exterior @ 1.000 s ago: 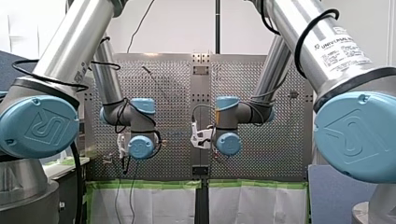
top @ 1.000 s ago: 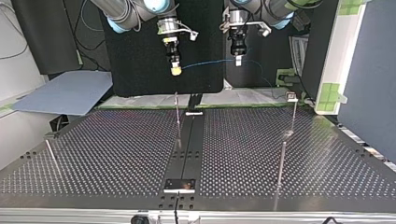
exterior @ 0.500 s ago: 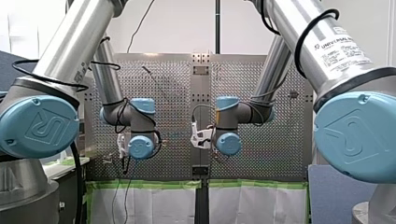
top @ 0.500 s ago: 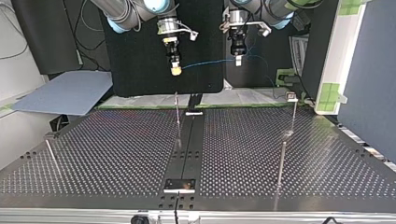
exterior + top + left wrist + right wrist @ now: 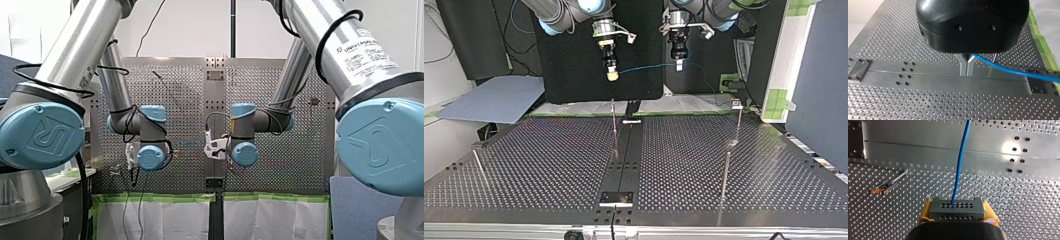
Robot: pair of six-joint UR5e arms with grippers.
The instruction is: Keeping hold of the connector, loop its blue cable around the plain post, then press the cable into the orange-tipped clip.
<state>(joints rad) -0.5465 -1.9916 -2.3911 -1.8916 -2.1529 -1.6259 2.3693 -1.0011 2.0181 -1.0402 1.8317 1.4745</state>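
Note:
In the right wrist view my right gripper (image 5: 957, 214) is shut on a grey connector (image 5: 956, 206), held between its yellow pads (image 5: 926, 211). The blue cable (image 5: 961, 162) leaves the connector's face and runs ahead over the table. In the left wrist view my left gripper (image 5: 967, 72) has its metal fingers shut on the blue cable (image 5: 1010, 71), which trails off to one side. In the top view both grippers hang high above the far table edge, my right gripper (image 5: 612, 76) at the left and my left gripper (image 5: 679, 65) at the right, with the cable (image 5: 646, 67) stretched between them. The orange-tipped clip's post stands below them. The orange-tipped clip (image 5: 735, 104) tops that post, just left of the centre strip.
The perforated table (image 5: 549, 165) has a smooth centre strip (image 5: 626, 160). Three more thin posts stand on it in the top view, two at the right (image 5: 725, 170) and one at the left (image 5: 479, 167). In the right wrist view the orange-tipped clip (image 5: 881, 190) lies beside the gripper.

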